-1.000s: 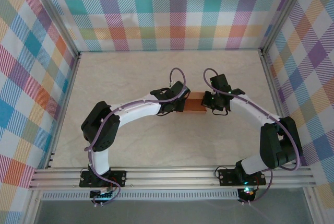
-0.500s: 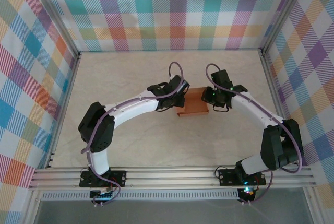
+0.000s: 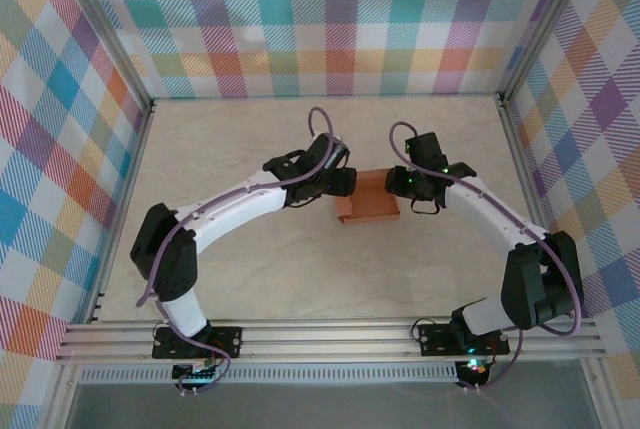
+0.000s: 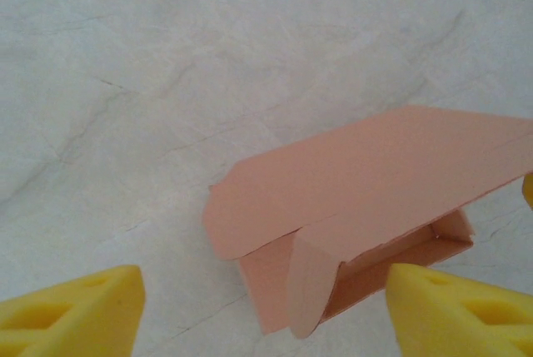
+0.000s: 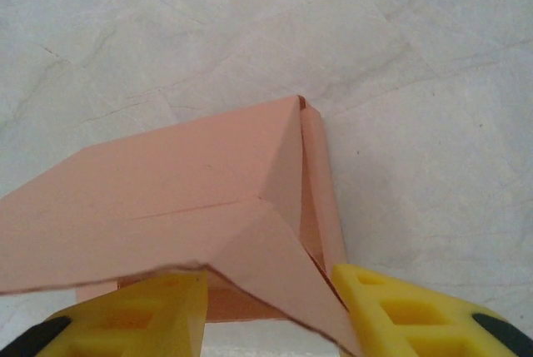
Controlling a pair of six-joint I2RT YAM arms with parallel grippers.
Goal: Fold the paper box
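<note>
Paper box [image 3: 368,201] is seen lying near the middle of the pale table [image 3: 240,269], from the top view. It is salmon-orange and only partly folded. The left gripper [image 3: 346,181] is placed at about 10 o'clock from the paper box. The right gripper [image 3: 398,181] is placed at about 2 o'clock from it. Both are very close to the ends of the box.

From the left wrist view, the paper box [image 4: 366,178] is seen flat on the table [image 4: 166,57]. A wide top panel is lifted a little, and a rounded flap is seen at its 9 o'clock end. The open inside is shown toward 5 o'clock, with a small flap hanging toward 6 o'clock. The left gripper [image 4: 265,274] is spread wide and nothing is held. Its yellow fingers [image 4: 75,315] are seen at 7 o'clock and 5 o'clock in the picture. One is kept well apart from the card and the other is just beside the open end.

From the right wrist view, a corner of the paper box [image 5: 183,182] is pointed toward 12 o'clock. A folded flap is slanted down toward 5 o'clock. The right gripper [image 5: 268,275] is parted, with the near end of the box between its yellow fingers [image 5: 400,311]. It cannot be told whether the card is touched by them.
</note>
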